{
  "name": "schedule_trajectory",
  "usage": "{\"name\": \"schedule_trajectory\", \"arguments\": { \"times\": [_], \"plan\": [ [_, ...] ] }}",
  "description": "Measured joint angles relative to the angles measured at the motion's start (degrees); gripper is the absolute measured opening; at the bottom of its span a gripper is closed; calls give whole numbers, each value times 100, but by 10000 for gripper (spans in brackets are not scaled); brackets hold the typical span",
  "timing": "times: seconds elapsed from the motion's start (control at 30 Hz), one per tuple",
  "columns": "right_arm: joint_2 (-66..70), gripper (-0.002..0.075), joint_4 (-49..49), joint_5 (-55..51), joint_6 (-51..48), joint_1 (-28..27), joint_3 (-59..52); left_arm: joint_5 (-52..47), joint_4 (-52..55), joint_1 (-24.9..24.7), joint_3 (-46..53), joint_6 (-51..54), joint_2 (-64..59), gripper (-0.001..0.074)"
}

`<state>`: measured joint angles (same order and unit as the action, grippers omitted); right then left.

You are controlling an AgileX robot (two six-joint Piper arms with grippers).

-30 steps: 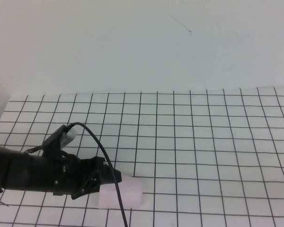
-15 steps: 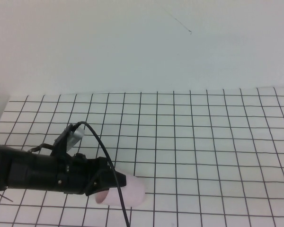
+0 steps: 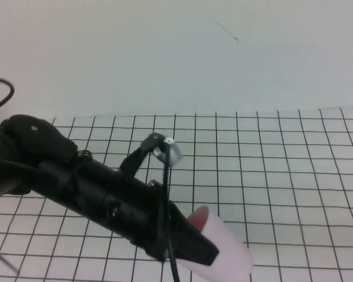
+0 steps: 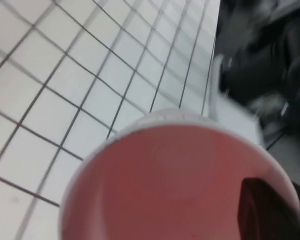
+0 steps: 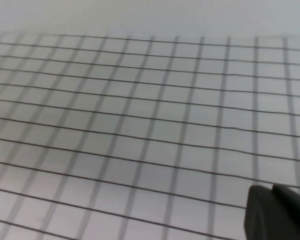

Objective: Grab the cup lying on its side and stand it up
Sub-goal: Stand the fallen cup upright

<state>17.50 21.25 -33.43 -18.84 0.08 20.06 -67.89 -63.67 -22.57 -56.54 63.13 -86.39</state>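
The pale pink cup [image 3: 226,254] is held off the grid mat, tilted, with its pinker mouth facing up and to the left. My left gripper [image 3: 195,245] is shut on the cup's rim at the front of the table, slightly right of centre. In the left wrist view the cup's pink inside [image 4: 165,185] fills the lower middle of the picture, and one of the fingers [image 4: 264,212] lies inside the rim. My right gripper [image 5: 279,214] shows only in the right wrist view, fingers together, empty, above bare grid mat.
The white grid mat [image 3: 282,170] covers the table up to a plain white wall behind. The left arm's black cable [image 3: 169,258] hangs down past the cup. The mat's left edge [image 3: 6,132] lies by the arm's base.
My left arm has risen and swung right, lifting the cup off the mat. The cup has tipped from lying flat to mouth-up at a slant.
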Motion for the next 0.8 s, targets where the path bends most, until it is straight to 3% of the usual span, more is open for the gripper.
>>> {"name": "schedule_trajectory", "arguments": {
  "times": [0.17,0.27,0.5,0.6,0.8],
  "plan": [
    [0,-1,1478,-788,-654,0,474,1673,1669,-1184,-115,724,889,1],
    [0,-1,1580,-1136,-757,0,995,2381,2816,-1844,-115,948,1176,1],
    [28,7,1558,-1289,-853,0,2083,2873,4994,-3022,-115,993,1293,1],
    [147,63,1635,-1521,-763,0,2309,2932,5876,-3568,-115,993,1242,1],
    [284,266,1837,-1949,-823,0,2321,3430,7707,-4518,-105,828,1192,1]
  ]
}}
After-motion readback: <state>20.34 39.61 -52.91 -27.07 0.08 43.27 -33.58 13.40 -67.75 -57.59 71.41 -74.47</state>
